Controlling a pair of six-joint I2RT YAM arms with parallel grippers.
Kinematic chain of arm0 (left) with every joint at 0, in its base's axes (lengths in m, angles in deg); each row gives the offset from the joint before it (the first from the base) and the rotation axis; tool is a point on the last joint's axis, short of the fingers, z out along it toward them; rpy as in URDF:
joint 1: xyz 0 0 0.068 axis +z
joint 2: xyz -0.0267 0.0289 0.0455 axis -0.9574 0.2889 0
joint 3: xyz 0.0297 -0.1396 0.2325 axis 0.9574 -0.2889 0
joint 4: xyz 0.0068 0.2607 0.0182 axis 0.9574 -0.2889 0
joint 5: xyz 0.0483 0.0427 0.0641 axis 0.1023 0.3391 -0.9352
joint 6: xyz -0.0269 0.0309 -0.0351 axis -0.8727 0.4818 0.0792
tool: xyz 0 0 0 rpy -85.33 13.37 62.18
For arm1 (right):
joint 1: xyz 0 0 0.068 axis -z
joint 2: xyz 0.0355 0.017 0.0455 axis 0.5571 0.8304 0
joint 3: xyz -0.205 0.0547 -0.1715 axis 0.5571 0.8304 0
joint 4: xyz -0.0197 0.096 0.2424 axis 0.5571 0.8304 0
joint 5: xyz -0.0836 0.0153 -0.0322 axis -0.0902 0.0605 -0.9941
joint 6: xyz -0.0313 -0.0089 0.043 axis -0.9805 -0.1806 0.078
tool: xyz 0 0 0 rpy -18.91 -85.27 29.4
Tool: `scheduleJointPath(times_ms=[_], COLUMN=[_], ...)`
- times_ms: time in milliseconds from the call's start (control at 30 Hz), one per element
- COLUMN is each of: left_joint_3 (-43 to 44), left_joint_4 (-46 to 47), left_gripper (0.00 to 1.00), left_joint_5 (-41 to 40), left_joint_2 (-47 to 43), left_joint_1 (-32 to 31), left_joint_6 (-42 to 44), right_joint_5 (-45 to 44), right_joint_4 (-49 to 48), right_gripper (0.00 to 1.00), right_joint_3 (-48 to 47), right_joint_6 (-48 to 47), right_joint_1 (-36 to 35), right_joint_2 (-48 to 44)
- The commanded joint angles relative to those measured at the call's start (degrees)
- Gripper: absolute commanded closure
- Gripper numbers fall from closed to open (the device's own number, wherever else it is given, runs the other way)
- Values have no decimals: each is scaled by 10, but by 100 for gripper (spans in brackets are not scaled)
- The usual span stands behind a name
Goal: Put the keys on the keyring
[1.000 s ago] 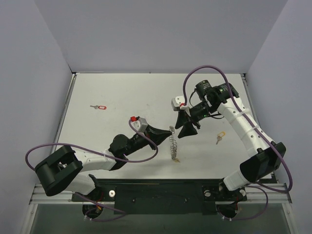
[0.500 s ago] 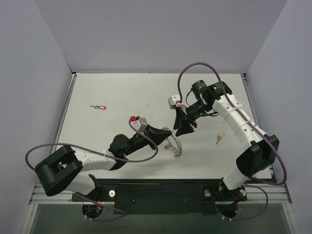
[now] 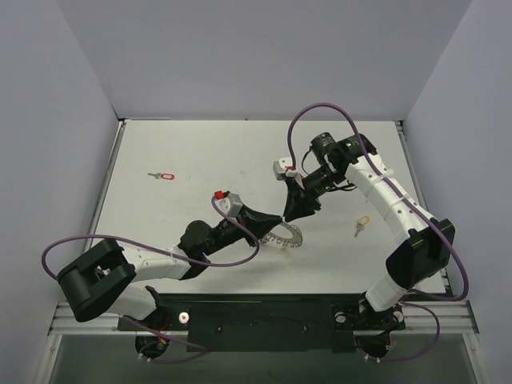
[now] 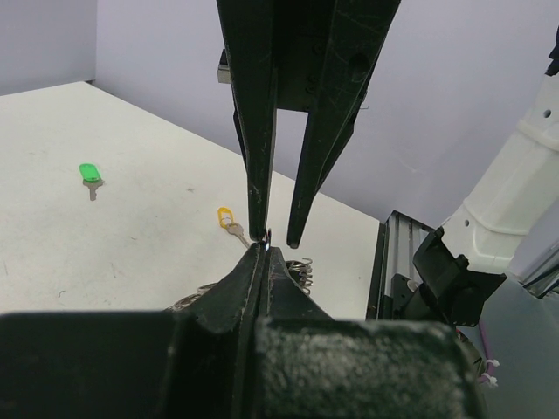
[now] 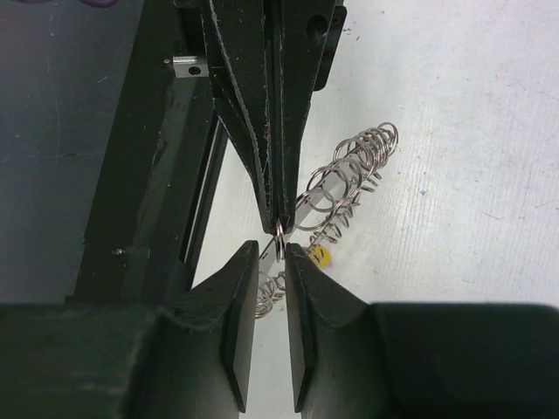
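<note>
My left tool [image 4: 265,257] is pinching the keyring [image 5: 349,175] by one small loop — fingers together on the wire. The rest of the hoop is trailing from that tip down toward the counter [image 3: 200,152], running off to the near right. The right tool [image 5: 271,259] is meeting it tip to tip from the far side, its fingers sitting a narrow gap apart, straddling that same loop and carrying nothing. So the keyring is lying directly between both tools. I'm judging the right arm the one to fetch — the yellow key [image 3: 362,225] is lying near it, while the red key [image 3: 164,175] is lying well apart at far left.
</note>
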State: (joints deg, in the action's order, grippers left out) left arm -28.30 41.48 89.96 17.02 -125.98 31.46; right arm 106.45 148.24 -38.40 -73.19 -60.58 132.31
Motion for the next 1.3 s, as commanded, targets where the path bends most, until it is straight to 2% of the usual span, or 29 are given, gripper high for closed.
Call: scheduleJointPath(times_ms=[0,67,267,300,533,733,767,800,833,900,933,1000,1067,1133,1167,1267], left_joint_3=[13,13,10,10,6,6,7,8,8,5,3,-4,-5,6,24,54], left_joint_4=[224,224,224,224,224,214,204,198,191,179,174,143,59,-70,-161,-330], left_gripper=[100,100,100,100,100,100,99,95,79,63,61,57,54,52,52,51], left_joint_5=[5,4,2,1,-3,-27,-33,-36,-40,-51,-53,-65,-79,-109,-124,-169], left_joint_2=[-7,-8,-11,-11,-13,-12,-13,-14,-17,-27,-32,-57,-96,-160,-176,-216], left_joint_1=[2,3,3,3,3,3,3,3,3,3,2,2,0,-14,-19,-40], left_joint_6=[-5,-5,-3,-3,0,-8,-16,-18,-21,-26,-26,-25,-25,-12,-7,-5], right_joint_5=[22,20,17,17,23,-18,-28,-49,-61,-92,-108,-129,-149,-169,-175,-197], right_joint_4=[15,14,16,16,29,20,-15,-37,-82,-140,-156,-189,-210,-224,-233,-251], right_gripper=[89,93,93,100,100,100,100,100,100,100,100,100,100,100,100,100], right_joint_3=[3,4,7,8,8,-15,-14,-5,11,38,45,59,64,65,64,66], right_joint_6=[-3,-3,-5,-9,-20,31,70,130,155,211,238,277,304,328,336,375], right_joint_1=[-9,-9,-10,-10,-11,-16,-18,-19,-23,-27,-28,-28,-28,-29,-29,-33], right_joint_2=[13,14,13,14,4,-4,-9,-13,-25,-43,-47,-59,-65,-70,-70,-71])
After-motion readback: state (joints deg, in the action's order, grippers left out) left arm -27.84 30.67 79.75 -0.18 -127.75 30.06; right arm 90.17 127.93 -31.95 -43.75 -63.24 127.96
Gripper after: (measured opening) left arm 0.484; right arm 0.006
